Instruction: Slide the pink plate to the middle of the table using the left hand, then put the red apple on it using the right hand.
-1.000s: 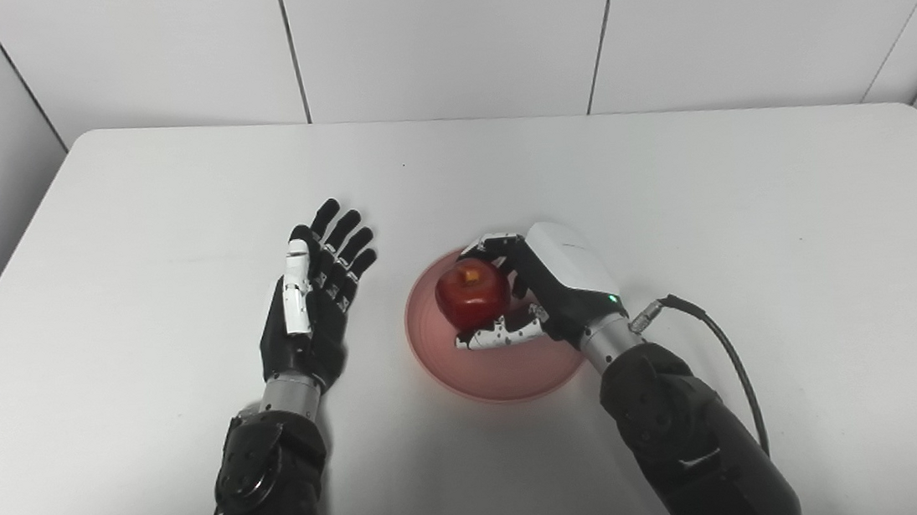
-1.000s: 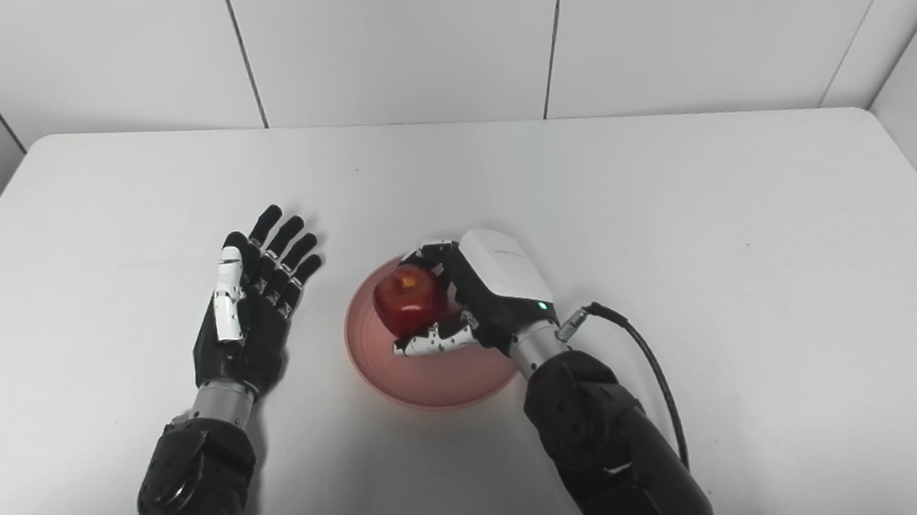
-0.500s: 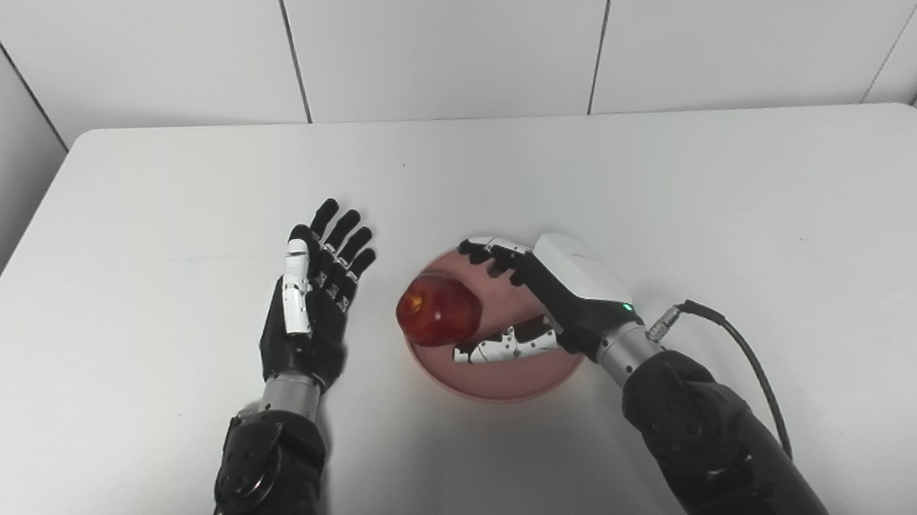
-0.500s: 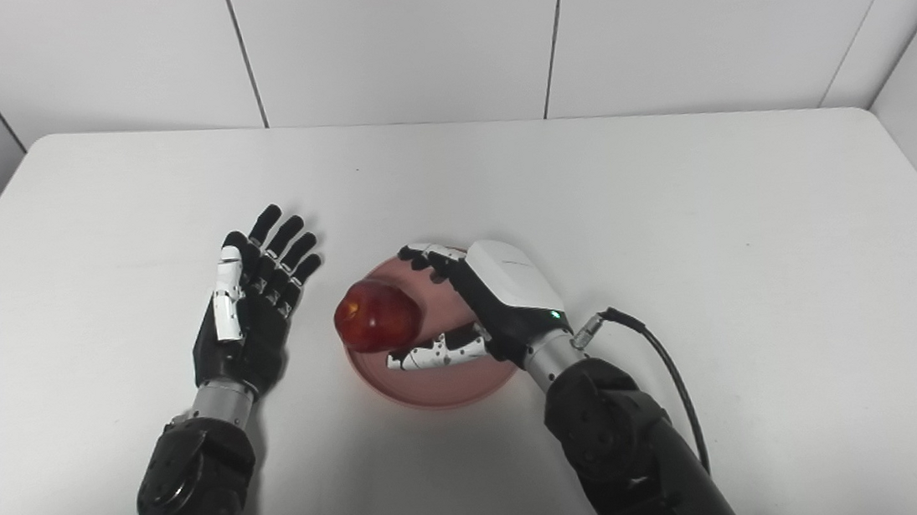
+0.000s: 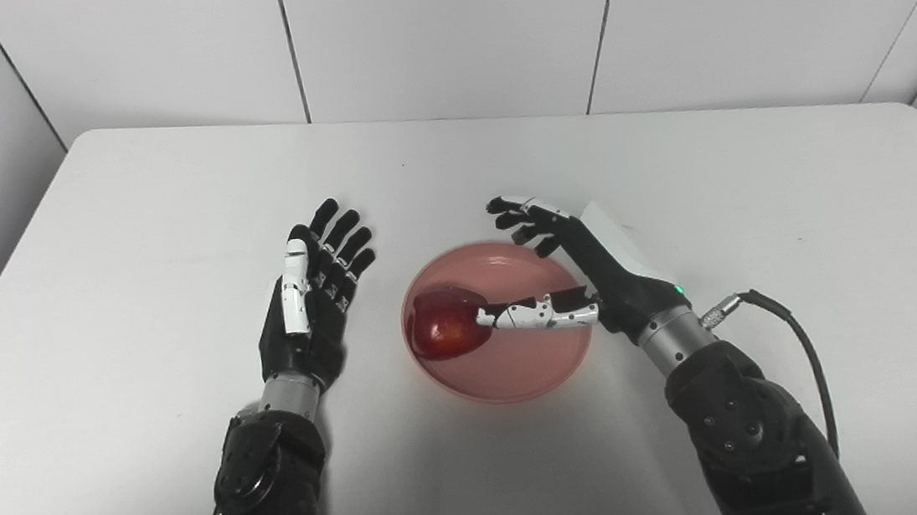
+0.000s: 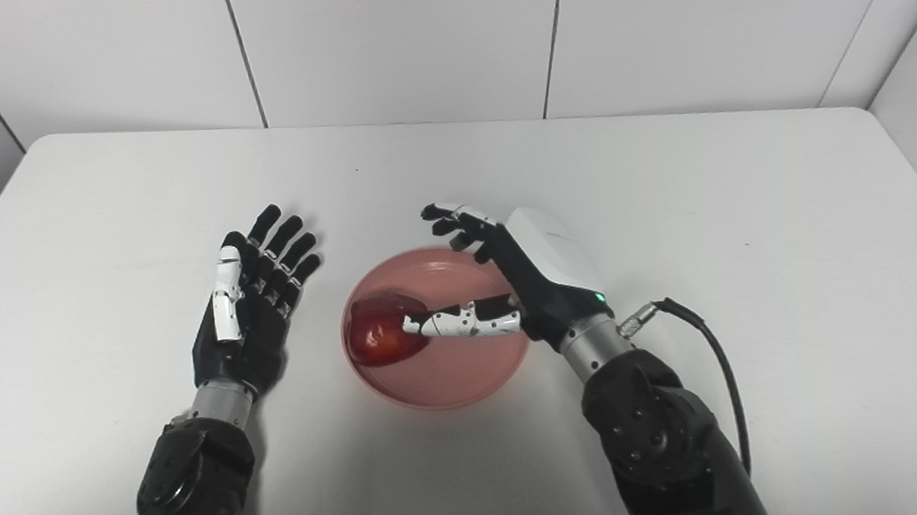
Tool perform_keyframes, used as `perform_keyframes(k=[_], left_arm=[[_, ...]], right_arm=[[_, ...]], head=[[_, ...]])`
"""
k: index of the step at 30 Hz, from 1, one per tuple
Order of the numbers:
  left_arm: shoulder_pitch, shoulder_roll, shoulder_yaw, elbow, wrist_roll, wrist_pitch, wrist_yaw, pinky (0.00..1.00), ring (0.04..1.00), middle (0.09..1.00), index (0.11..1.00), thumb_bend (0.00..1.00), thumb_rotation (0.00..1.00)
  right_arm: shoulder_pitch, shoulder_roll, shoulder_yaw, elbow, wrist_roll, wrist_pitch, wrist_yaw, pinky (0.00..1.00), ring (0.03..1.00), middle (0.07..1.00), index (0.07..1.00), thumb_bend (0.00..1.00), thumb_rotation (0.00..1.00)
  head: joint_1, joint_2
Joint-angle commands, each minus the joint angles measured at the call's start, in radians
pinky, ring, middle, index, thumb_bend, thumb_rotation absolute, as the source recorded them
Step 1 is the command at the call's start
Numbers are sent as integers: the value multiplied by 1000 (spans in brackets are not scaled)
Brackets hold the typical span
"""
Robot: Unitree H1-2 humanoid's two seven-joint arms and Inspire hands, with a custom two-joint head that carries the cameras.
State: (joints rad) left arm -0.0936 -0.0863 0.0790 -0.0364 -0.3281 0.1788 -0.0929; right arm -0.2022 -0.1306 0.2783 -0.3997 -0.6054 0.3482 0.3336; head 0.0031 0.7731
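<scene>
The pink plate sits near the middle of the white table. The red apple lies in the plate's left part, close to the rim. My right hand is open at the plate's right side, its fingers spread above the far rim and its thumb stretched over the plate toward the apple, its tip next to it. My left hand rests open and palm up on the table, left of the plate and apart from it.
The white table spreads out around the plate, with white wall panels behind its far edge. A black cable loops from my right wrist over the table.
My right hand let go of the apple, spread its fingers and drew back to the right. The apple dropped and rolled to the plate's left part. The left hand stayed still.
</scene>
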Motion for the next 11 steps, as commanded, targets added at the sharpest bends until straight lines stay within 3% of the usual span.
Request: perform_keyframes(k=[1,11], left_arm=[[-9,0,3,-1,0,15,13,895,884,894,886,420,1000],[-8,7,3,2,-2,17,7,894,884,895,885,423,1000]], right_arm=[[-36,9,-39,-61,24,2,-30,693,772,796,808,1000,520],[-27,14,-175,-56,114,-41,-144,696,760,778,803,1000,583]], head=[[0,1],[-11,-2]])
